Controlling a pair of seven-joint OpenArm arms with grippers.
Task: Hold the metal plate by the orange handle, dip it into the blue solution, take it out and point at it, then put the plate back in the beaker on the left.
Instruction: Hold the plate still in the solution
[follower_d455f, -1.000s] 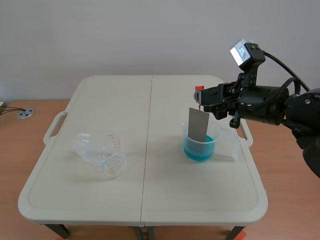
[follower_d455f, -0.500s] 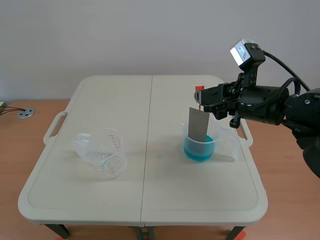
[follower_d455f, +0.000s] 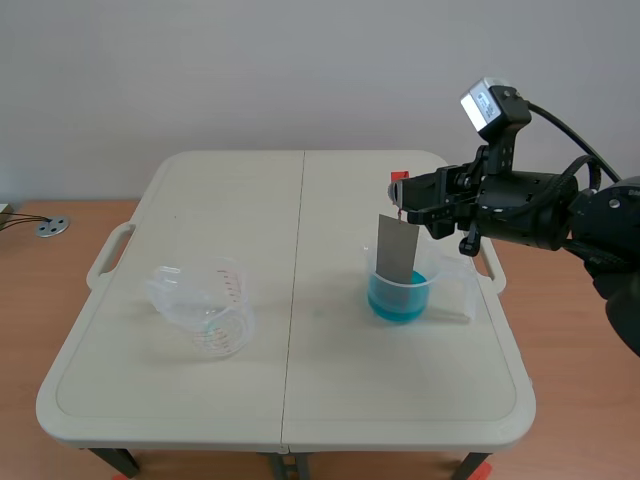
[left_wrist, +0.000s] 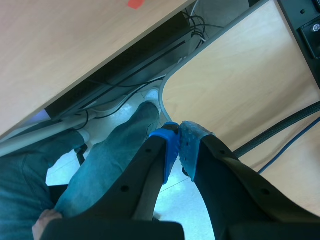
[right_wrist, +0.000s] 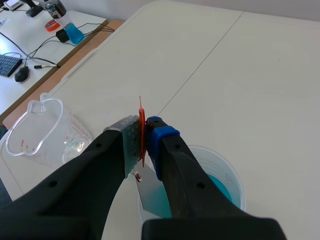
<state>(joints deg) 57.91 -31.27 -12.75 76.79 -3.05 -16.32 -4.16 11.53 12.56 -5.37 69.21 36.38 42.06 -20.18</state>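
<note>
Clearly the right gripper (follower_d455f: 400, 192) (right_wrist: 142, 136) is clamped on the orange handle (follower_d455f: 401, 181) (right_wrist: 141, 120): its two fingers stand only a sliver apart, the dotted grey pad and the blue pad pressing the thin, flat orange tab from either side, with the tab's tip poking out past the fingertips. From that tab hangs the metal plate (follower_d455f: 396, 250) (right_wrist: 149, 192), a dull grey, smooth rectangular sheet held upright, its lower end down inside the clear beaker (follower_d455f: 428, 278) (right_wrist: 239, 175) at the right of the table (follower_d455f: 300, 200). That beaker is round, of see-through plastic with a side handle, and holds the blue solution (follower_d455f: 400, 302) (right_wrist: 227, 187) in its lower part; whether the plate's edge is actually wetted cannot be made out. The left beaker (follower_d455f: 205, 305) (right_wrist: 45, 130), also clear plastic, with red measuring marks and a pouring lip, stands well apart on the table's other half. Off the table, the left gripper (left_wrist: 177, 145) is closed on nothing, its blue and grey-green pads meeting, above a denim-clad leg (left_wrist: 100, 165). Against the frames of a second and half a second ago, nothing has shifted: arm, plate and both beakers sit just as they did.
</note>
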